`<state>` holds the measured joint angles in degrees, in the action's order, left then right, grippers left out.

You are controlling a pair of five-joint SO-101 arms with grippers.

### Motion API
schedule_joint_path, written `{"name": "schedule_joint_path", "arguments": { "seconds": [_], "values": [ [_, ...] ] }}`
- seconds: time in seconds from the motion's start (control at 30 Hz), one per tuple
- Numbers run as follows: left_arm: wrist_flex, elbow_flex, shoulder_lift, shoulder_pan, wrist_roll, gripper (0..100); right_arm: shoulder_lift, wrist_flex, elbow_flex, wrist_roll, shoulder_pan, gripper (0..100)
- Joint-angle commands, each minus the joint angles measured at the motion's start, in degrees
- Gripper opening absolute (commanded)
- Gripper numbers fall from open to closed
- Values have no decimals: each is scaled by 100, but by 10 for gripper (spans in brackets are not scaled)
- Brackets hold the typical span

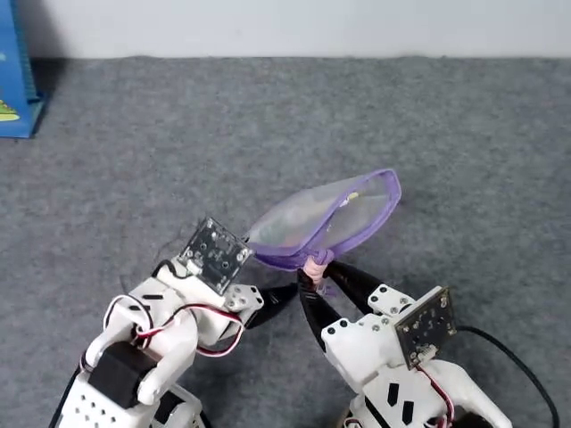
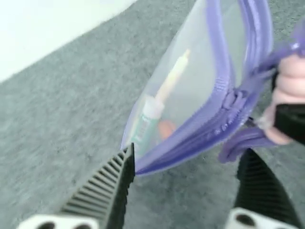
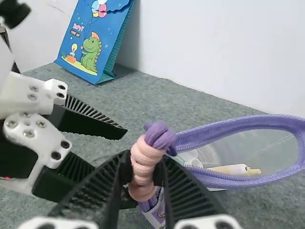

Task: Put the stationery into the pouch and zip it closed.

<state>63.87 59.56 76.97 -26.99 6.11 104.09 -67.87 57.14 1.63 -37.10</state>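
A translucent pouch (image 1: 326,218) with purple zipper trim hangs tilted just above the grey mat, its mouth gaping open. Inside it lie a cream pen (image 2: 172,78) and a green-and-white stick (image 2: 145,121). My right gripper (image 1: 312,272) is shut on the pink pull loop (image 3: 143,164) tied to the purple zipper end (image 3: 159,134). My left gripper (image 2: 189,157) is open, its fingers (image 2: 107,191) straddling the pouch's lower corner without clamping it. The zipper slider (image 2: 233,101) sits near the pink loop (image 2: 290,81).
A blue gift bag with a dinosaur (image 3: 93,40) leans on the white wall at the back left (image 1: 16,80). Grey mat (image 1: 428,125) stretches open behind and beside the pouch. Both arm bases crowd the near edge.
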Motion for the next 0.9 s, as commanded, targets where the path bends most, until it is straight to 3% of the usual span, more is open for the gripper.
{"name": "schedule_joint_path", "arguments": {
  "seconds": [0.0,0.2,0.5,0.7,0.87],
  "values": [
    [-167,75,369,44,202,312,-13,92,-343,-79,22,8],
    [-229,207,756,0,176,312,-22,92,-343,-70,22,8],
    [-1099,681,756,-26,167,312,-22,92,-352,-70,13,8],
    [-1354,813,765,-519,167,263,-48,92,-352,-62,4,8],
    [-1899,840,765,-659,167,231,-13,-92,-387,-53,-514,8]
  ]
}}
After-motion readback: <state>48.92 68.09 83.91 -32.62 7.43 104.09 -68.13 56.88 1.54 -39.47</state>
